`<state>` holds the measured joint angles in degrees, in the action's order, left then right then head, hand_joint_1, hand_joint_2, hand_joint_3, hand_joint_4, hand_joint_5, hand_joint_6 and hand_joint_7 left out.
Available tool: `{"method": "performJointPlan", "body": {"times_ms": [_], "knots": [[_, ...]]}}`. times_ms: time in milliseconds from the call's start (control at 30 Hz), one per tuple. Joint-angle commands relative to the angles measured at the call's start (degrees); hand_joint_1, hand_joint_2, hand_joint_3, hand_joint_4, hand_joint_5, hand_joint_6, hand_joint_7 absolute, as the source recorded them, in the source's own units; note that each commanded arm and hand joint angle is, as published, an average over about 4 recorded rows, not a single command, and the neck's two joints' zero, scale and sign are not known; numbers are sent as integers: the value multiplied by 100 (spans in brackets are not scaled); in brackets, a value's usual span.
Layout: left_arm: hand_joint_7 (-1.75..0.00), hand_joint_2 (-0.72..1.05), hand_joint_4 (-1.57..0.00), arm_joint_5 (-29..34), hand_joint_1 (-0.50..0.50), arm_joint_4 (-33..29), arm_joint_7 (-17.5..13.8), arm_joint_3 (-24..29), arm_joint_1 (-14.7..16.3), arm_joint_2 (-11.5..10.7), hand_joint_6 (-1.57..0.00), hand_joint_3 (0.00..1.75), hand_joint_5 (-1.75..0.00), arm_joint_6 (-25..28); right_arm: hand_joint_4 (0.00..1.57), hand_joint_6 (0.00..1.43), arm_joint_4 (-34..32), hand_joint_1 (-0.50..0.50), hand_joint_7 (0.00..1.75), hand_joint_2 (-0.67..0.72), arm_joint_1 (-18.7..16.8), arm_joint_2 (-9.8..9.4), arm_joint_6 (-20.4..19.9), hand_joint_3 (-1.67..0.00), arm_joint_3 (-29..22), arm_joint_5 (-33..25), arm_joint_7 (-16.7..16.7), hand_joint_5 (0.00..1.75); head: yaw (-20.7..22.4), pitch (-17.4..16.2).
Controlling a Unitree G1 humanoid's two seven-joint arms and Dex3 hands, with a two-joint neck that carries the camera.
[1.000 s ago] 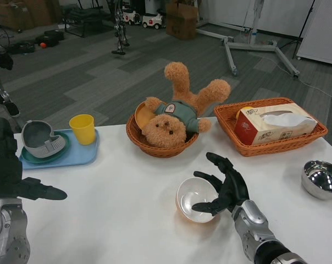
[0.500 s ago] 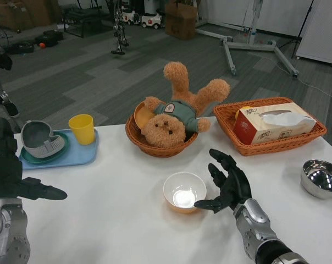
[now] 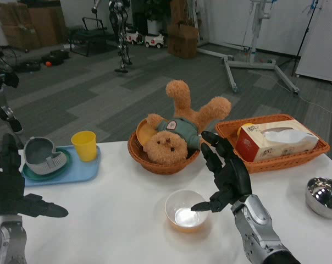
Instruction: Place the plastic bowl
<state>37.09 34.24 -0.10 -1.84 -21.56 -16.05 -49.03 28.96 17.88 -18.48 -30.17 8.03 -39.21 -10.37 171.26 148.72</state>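
Plastic bowl [image 3: 186, 210] sits upright on the table [image 3: 116, 220], released; right hand [image 3: 223, 175] hovers beside it, fingers spread wide, empty. Next: withdraw clear without nudging it.

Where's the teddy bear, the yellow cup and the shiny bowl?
teddy bear [image 3: 166, 144], head view, in the round basket.
yellow cup [image 3: 84, 146], head view, on the blue tray.
shiny bowl [image 3: 324, 196], head view, on the right of the table.
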Motion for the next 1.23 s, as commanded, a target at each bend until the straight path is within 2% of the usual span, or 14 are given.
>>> {"method": "performJointPlan", "body": {"times_ms": [33, 133, 333, 533, 767, 1233], "knots": [[0, -72, 0, 8, -48, 21, 1, 6, 5, -47, 0, 7, 0, -28, 0, 0, -477, -46, 75, 53, 11, -70, -59, -56, -249, 370, 209, 0, 27, 207], [0, -72, 0, 8, -48, 21, 1, 0, 3, -47, 0, 7, 0, -28, 0, 0, -703, -44, 70, 53, 106, -42, -59, -56, -412, 625, 330, 0, 94, 419], [0, -72, 0, 8, -48, 12, -7, 66, 51, -45, 0, 0, 0, -41, 0, 0, -853, -46, 70, 53, 297, -55, -70, -56, -504, 715, 440, 0, 113, 901], [0, -72, 0, 11, -48, 1, -10, 76, 71, -69, 0, 2, 0, -72, 0, 0, -894, -46, 68, 50, 264, -22, -771, -52, -579, 1047, 1373, 0, 126, 1333], [0, -72, 0, 17, -48, 8, -12, 35, 55, -126, 0, 0, 0, -72, 0, 0, -901, -45, 63, 47, 216, 11, -898, -48, -583, 1271, 1674, 0, 107, 1397], [0, -72, 0, 17, -48, 4, -7, 8, 47, -153, 0, 0, 0, -72, 0, 0, -901, -46, 56, 47, 216, 17, -827, -48, -534, 1301, 1688, 0, 99, 1324]]}}
